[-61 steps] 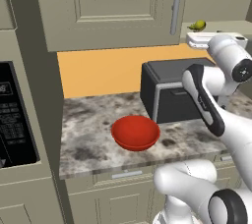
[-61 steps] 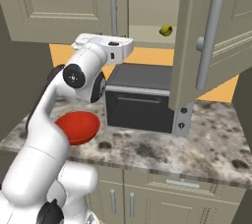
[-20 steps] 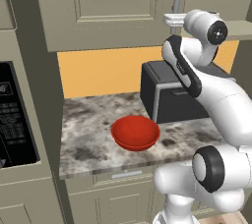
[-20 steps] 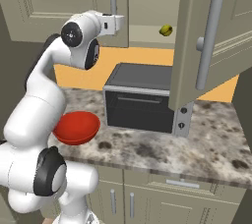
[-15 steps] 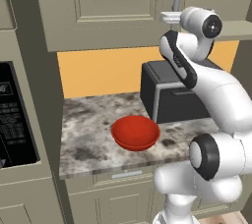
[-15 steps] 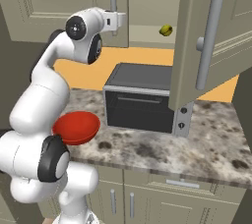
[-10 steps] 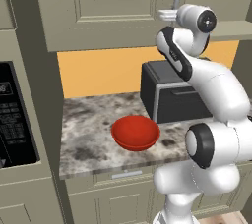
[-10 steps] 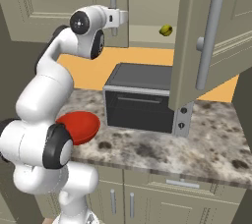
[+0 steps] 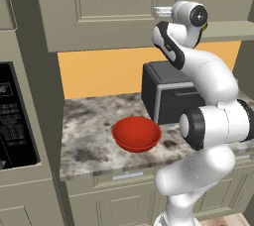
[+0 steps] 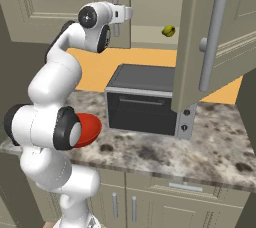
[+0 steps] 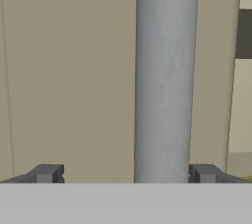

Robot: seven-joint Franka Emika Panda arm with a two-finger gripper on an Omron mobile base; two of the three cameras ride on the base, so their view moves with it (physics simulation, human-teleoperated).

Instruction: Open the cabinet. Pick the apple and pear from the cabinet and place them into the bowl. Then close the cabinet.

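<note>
The cabinet is grey-beige: its right door hangs open, its left door is shut. The gripper is spread wide, its fingertips either side of the left door's bar handle with a gap on the left side only. The pear lies on the open shelf, and the red bowl sits on the tabletop.

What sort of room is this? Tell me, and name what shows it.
A kitchen, rendered rather than real: grey-beige panelled wall cabinets with long bar handles, a speckled stone counter over low cupboards, and a black countertop oven beside a glossy red bowl.
</note>
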